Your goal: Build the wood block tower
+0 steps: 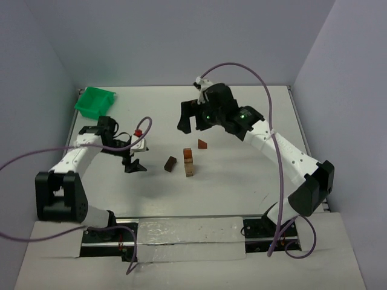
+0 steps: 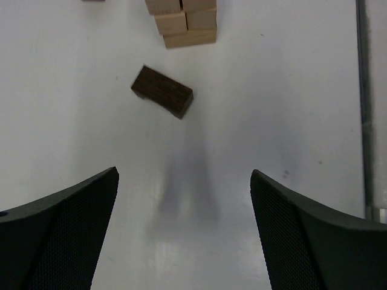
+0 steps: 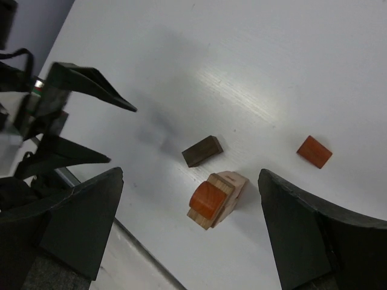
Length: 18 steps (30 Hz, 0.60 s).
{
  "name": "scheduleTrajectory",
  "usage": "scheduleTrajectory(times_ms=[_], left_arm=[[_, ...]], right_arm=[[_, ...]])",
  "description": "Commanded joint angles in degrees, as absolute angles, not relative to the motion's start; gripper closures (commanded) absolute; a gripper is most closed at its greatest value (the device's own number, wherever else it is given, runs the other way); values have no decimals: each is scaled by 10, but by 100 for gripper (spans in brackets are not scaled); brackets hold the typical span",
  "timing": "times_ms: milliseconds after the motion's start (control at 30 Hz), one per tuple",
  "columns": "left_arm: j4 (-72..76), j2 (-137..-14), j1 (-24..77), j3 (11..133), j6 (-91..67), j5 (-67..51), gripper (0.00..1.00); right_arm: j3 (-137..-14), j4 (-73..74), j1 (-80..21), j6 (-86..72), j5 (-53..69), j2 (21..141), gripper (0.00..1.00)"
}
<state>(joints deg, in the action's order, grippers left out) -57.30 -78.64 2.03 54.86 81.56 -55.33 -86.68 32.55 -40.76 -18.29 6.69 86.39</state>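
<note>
The tower (image 1: 188, 162) stands mid-table, a narrow stack of tan blocks with a reddish-brown block on top (image 3: 207, 199); its tan lower blocks show at the top of the left wrist view (image 2: 181, 23). A dark brown cuboid (image 1: 170, 164) lies on the table just left of it, also seen in both wrist views (image 2: 162, 91) (image 3: 202, 150). A reddish-brown wedge (image 1: 201, 144) lies behind and right of the tower (image 3: 314, 151). My left gripper (image 1: 134, 166) is open and empty, left of the dark cuboid. My right gripper (image 1: 195, 123) is open and empty, raised behind the tower.
A green plastic bin (image 1: 95, 101) sits at the far left corner of the table. A small red part (image 1: 138, 132) shows on the left arm. The table's rails run along the right edge (image 2: 361, 103) and the near edge.
</note>
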Motion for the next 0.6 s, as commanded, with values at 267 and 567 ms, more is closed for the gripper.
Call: scheduleTrajectory(times_ms=[267,567], left_arm=[[-600,-1028,131,695,1055,-578,9],[-580,-1091,174,761,1038,-525,9]], right_arm=[[-873,287,-233,-170,241,810,0],[-867,284,-207,-172,262,818,0]])
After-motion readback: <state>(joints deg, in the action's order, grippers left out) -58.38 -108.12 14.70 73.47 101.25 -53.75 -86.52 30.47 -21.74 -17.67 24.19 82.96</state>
